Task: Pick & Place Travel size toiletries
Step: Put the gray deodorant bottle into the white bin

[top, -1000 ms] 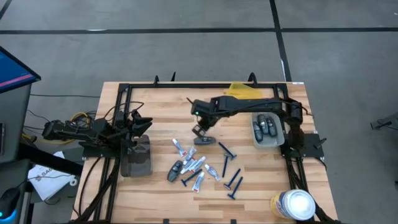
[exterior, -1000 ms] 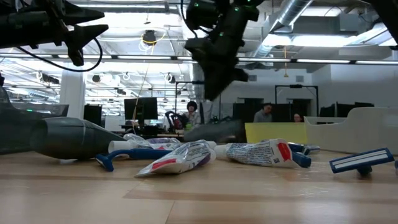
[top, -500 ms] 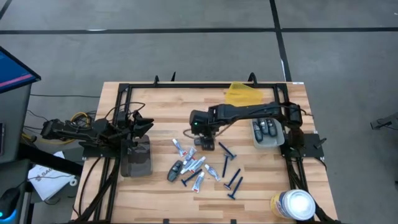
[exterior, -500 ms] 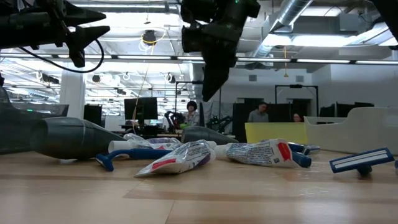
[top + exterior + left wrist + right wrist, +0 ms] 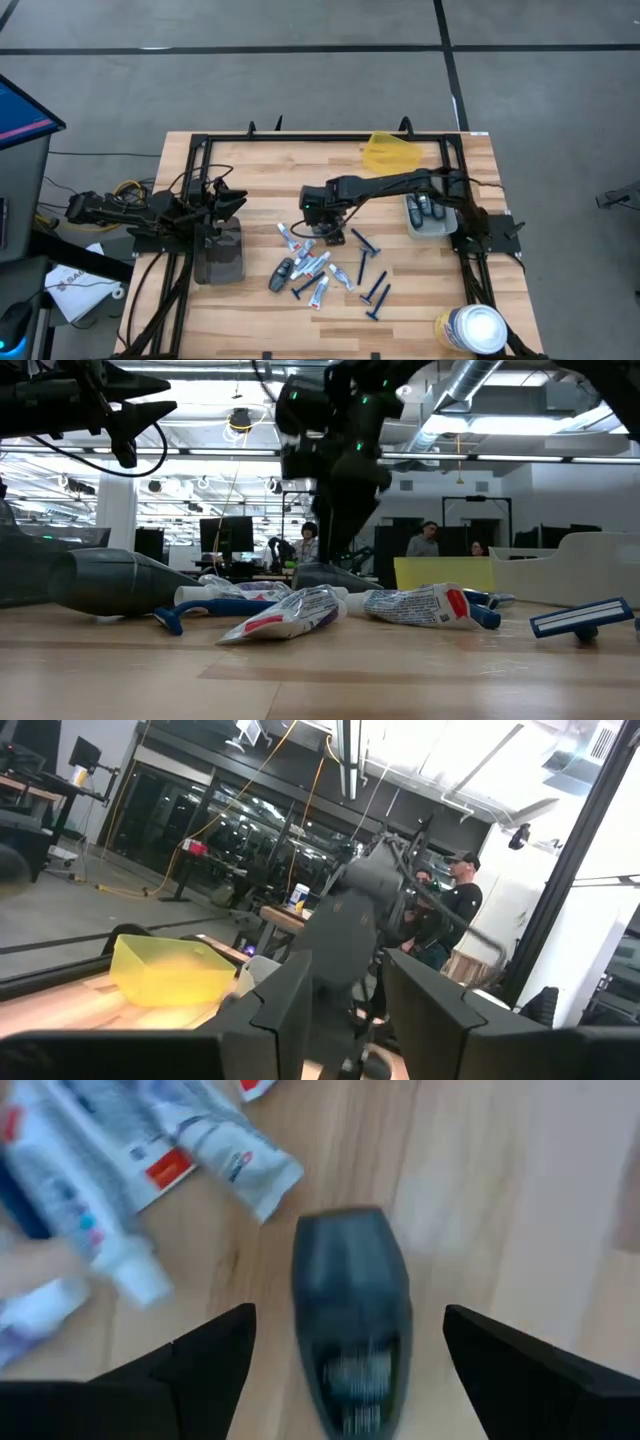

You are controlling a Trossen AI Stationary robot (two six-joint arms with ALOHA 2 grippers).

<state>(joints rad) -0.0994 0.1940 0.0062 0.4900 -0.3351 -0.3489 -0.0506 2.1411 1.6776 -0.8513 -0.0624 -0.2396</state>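
The travel size toiletries lie in a loose pile on the wooden table's middle: white-and-blue tubes, dark-blue razors and a dark grey pod. One more grey pod lies flat at the pile's far edge, also seen in the low view. My right gripper hangs open just above this pod, fingers pointing down, one on each side and clear of it. My left gripper waits open above the table's left side, with nothing between its fingers.
A grey tray holding pods stands at the right. A yellow container sits at the far edge. A dark see-through box is below my left gripper. A white-lidded canister stands at the near right corner.
My right gripper has come down and toward the table's near edge, over the grey pod at the pile's far edge, and its fingers have opened wide. The toiletries have not moved.
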